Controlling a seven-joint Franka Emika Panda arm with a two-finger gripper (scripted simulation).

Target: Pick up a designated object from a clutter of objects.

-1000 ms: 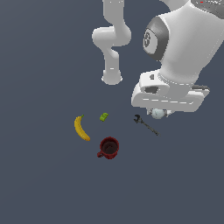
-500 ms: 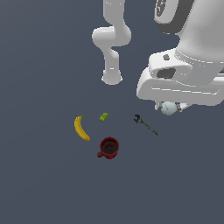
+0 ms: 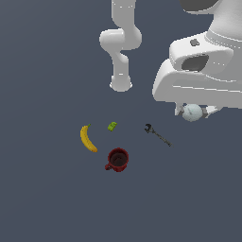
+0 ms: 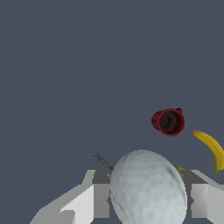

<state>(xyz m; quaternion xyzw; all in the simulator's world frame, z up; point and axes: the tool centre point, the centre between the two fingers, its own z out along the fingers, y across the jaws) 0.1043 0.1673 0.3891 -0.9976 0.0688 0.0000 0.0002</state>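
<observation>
In the wrist view the ball [image 4: 148, 188] hides most of the wrench [image 4: 101, 160] and green block [image 4: 180, 168].

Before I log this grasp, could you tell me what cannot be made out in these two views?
- Green block: wrist view, only a sliver shows past the ball.
- Wrench: wrist view, its far end hidden by the ball.
- Ball's lower part: cut off by the wrist picture's edge.

The arm [image 3: 122, 42] is glossy white, built of rounded tube segments on a round base [image 3: 121, 85]. Above the pincer [image 3: 193, 112] sits a broad white block with a grey recessed oval. The pincer's fingers [image 4: 74, 203] are pale grey and angular.
</observation>
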